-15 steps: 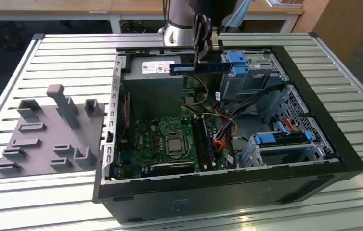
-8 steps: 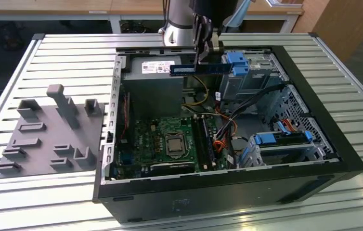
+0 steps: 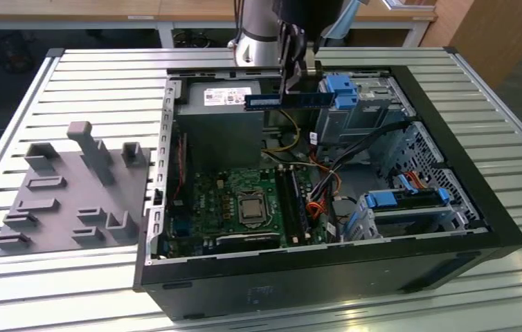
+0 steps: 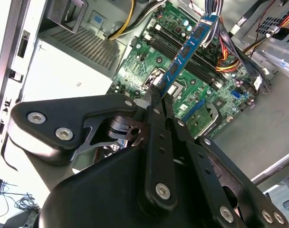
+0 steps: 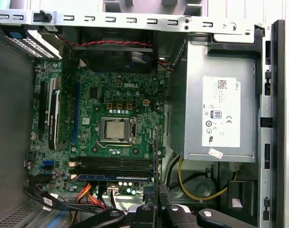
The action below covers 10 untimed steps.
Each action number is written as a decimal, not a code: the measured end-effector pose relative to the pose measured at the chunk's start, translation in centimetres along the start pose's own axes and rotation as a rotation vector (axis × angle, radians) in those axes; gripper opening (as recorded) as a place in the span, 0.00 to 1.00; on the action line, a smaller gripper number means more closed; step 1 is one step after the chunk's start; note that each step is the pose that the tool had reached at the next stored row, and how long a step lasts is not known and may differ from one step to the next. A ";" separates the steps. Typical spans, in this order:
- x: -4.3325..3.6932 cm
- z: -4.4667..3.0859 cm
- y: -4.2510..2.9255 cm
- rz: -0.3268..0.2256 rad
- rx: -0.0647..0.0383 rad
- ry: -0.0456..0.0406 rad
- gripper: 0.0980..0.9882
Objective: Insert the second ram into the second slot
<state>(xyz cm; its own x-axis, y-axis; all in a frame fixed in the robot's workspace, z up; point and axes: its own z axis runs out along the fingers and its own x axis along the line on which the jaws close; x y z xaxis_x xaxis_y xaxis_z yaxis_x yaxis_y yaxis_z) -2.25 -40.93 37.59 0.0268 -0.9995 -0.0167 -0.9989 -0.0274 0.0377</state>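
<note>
While gripper [image 3: 288,88] hangs over open computer case [image 3: 335,270]:

Exterior view: pincer clamped on second ram [image 3: 266,101]. Stick level, well above motherboard [image 3: 233,200]. Long axis crosswise to memory slots [image 3: 295,200] below.

Second wrist view: second ram [image 4: 187,47] juts from gripper [image 4: 158,95] toward board.

First wrist view: second ram [image 5: 155,152] seen edge-on, crosswise to empty black slots [image 5: 111,164]. Blue stick [image 5: 111,176] apparently seated alongside. White label [image 5: 220,111] on power supply [image 5: 192,95]; print not transcribed.
</note>
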 end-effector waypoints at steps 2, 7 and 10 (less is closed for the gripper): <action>0.05 0.00 0.00 0.000 0.000 0.0001 0.04; 0.14 0.00 0.00 0.000 0.000 0.0001 0.04; 0.20 0.00 0.01 0.000 0.000 0.0001 0.04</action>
<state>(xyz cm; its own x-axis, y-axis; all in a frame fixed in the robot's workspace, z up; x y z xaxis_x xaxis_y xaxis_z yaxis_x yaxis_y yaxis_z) -2.25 -41.13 37.59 0.0268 -0.9995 -0.0167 -0.9989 -0.0274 0.0377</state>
